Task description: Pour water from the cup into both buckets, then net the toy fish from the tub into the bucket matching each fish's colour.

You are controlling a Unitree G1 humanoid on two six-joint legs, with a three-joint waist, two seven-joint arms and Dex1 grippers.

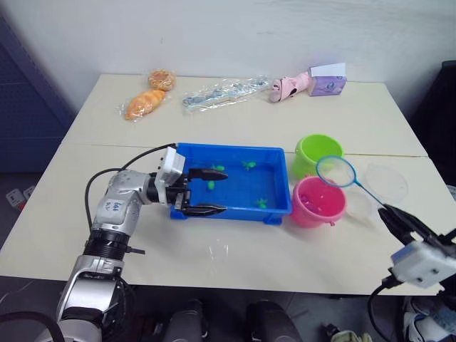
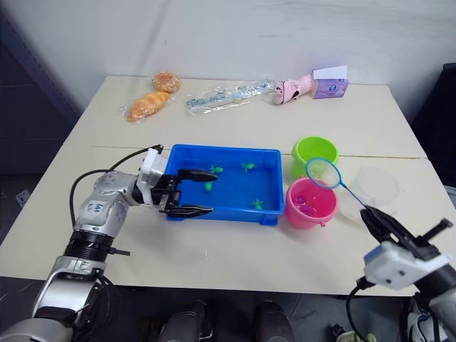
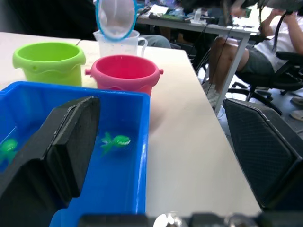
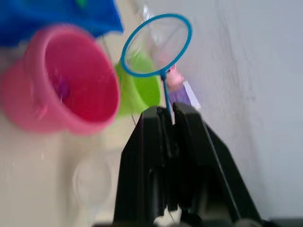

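The tub [image 1: 233,187] sits near the middle of the cream table [image 1: 235,121], with bare tabletop open between it and the table's front edge and a wide clear band behind it before the clutter at the back. At the tub's left end the left gripper [image 1: 208,192] has its fingers spread wide, holding nothing; one finger reaches over the tub's rim and the other hangs in the air, clear of its front wall. Just beside the tub's right end stand the two buckets, the green bucket [image 1: 318,155] toward the back and the pink bucket [image 1: 318,201] toward the front, close together. The cup [image 1: 385,187] stands to the right of both buckets, farther from the tub.

The right gripper [image 4: 168,118] is clenched on the thin handle of the net [image 1: 335,171], whose hoop hangs above the buckets, clear of their rims.

In the tub four green toy fish [image 1: 249,165] are visible (a further one may be hidden by the gripper). Small purple shapes lie in the pink bucket; their count is unclear. The green bucket's inside cannot be made out.

Behind the tub lie two wrapped pastries [image 1: 144,104], a clear plastic packet [image 1: 222,93], a pink toy [image 1: 288,87] and a purple box [image 1: 327,80].
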